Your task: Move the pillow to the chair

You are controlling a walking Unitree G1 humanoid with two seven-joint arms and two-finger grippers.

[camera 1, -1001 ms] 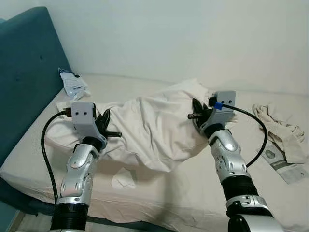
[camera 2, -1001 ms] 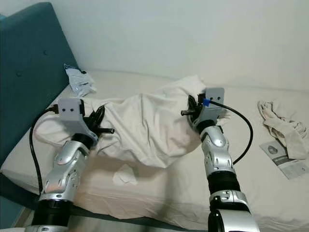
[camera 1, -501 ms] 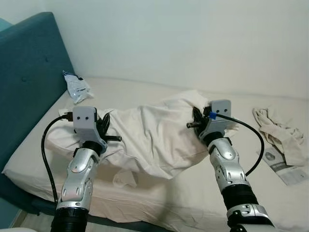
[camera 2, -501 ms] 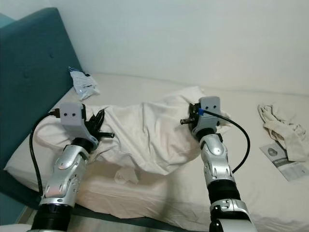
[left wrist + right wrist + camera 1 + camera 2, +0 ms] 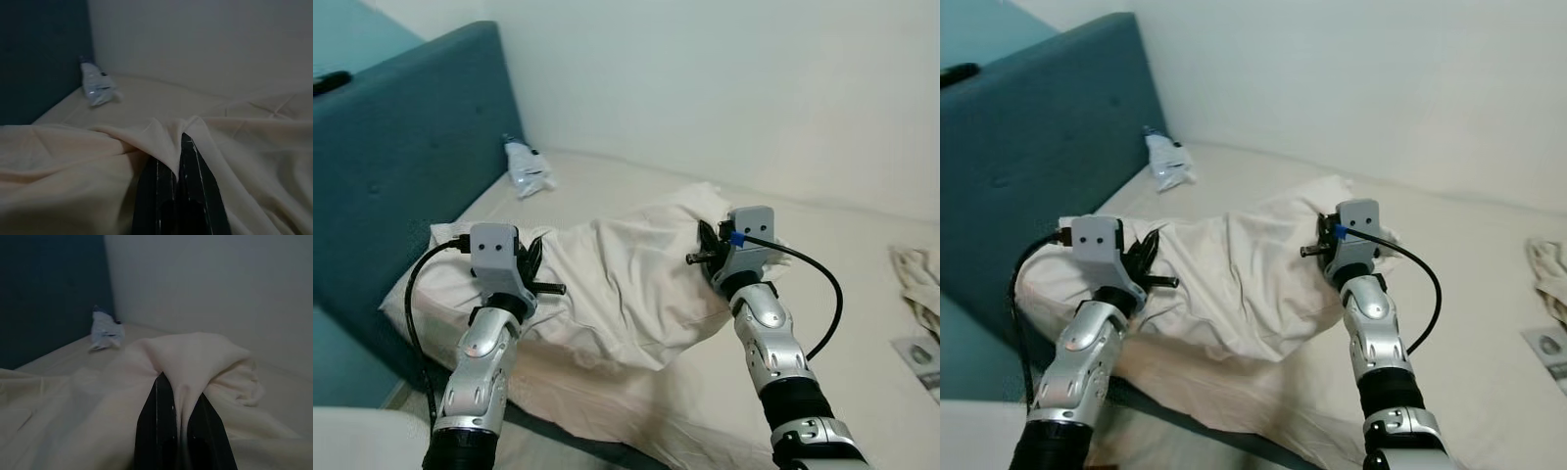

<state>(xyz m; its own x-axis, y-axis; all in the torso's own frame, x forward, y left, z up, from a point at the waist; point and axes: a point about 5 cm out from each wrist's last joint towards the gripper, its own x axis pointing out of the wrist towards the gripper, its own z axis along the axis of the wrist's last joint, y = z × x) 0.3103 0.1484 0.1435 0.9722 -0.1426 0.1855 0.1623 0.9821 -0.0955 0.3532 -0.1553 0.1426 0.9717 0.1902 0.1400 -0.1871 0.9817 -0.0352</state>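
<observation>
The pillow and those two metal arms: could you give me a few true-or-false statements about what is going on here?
1. Both grippers pinch folds of the pillow. True: the left gripper and the right gripper each have cloth between their fingers.
2. The pillow lies on a chair. False: it is over the bed.
3. A crumpled packet lies near the blue headboard. True.
4. The right gripper holds the packet. False: the packet lies apart, by the wall.
5. The headboard is on the robot's right. False: it is on its left.
</observation>
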